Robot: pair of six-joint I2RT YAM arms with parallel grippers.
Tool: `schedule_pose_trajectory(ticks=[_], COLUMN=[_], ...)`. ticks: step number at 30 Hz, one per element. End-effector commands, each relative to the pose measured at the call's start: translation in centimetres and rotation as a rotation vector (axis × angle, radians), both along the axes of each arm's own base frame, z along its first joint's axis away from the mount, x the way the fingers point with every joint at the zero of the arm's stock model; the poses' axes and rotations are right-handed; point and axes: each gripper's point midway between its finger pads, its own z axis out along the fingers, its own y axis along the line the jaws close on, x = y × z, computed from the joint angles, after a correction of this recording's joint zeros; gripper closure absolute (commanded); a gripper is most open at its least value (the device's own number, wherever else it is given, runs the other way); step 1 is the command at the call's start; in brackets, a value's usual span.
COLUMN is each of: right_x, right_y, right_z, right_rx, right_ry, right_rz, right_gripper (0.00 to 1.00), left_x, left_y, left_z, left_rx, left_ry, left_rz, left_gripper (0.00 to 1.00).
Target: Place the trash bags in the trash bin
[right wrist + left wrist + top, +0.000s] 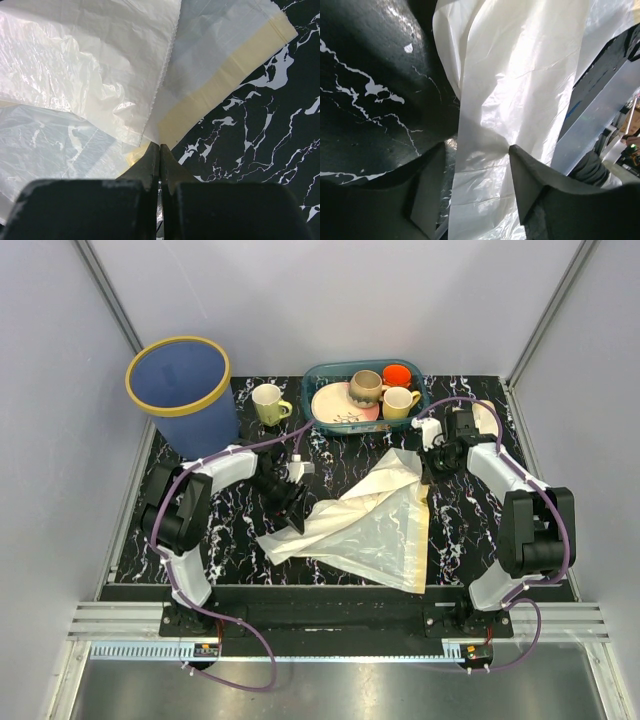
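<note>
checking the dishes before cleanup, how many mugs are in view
4: a cream mug between the trash bin and the teal basket; a tan mug, an orange mug and a yellow mug inside it. Others may be hidden.

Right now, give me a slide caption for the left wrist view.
Left gripper, jaws open, straddles a fold of the cream-white trash bag on the black marbled table.

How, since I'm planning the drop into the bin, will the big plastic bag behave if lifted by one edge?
The trash bag would probably droop and trail, since it lies as flat, creased thin film. It is likely very light: the table shows through it. Its glossy surface might slip from a shallow pinch.
</note>
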Motion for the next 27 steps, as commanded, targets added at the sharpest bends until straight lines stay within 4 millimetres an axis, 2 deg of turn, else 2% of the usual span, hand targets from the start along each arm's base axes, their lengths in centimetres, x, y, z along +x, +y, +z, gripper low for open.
schedule_pose_trajectory(ticks=[1, 3, 6, 9, 12, 16, 22, 27], right_x=[0.6, 0.6, 0.5, 0.6, 0.5, 0.4, 0.4, -0.2], right_y=[0.3, -0.1, -0.5, -0.7, -1.0, -1.3, -2.4, -3.6], right_z=[1.2, 0.9, 0.6, 0.5, 0.2, -0.2, -0.5, -0.6], right_rx=[-0.005, -0.028, -0.052, -0.066, -0.081, -0.100, -0.161, -0.209], right_ry=[-0.064, -0.063, -0.065, -0.078, -0.072, -0.073, -0.084, -0.091], right_rz=[0.031, 0.034, 0.038, 0.038, 0.037, 0.044, 0.043, 0.046], right_gripper=[1.00, 1.00, 1.00, 1.00, 1.00, 1.00, 1.00, 1.00], left_x=[0.7, 0.8, 0.8, 0.6, 0.6, 0.9, 1.8, 3.1], left_y=[-0.9, -0.5, 0.3, 0.9, 1.5, 2.0, 3.6, 7.5], left_z=[1.1, 1.2, 1.8, 2.4, 2.7, 3.4, 4.7, 6.2], left_rx=[-0.053, -0.044, -0.041, -0.036, -0.014, -0.006, 0.031, 0.136], left_ry=[-0.042, -0.055, -0.091, -0.126, -0.164, -0.234, -0.325, -0.426], left_rz=[0.016, 0.029, 0.046, 0.050, 0.061, 0.071, 0.118, 0.219], left_gripper=[0.53, 0.65, 0.67, 0.80, 0.82, 1.00, 1.00, 1.00])
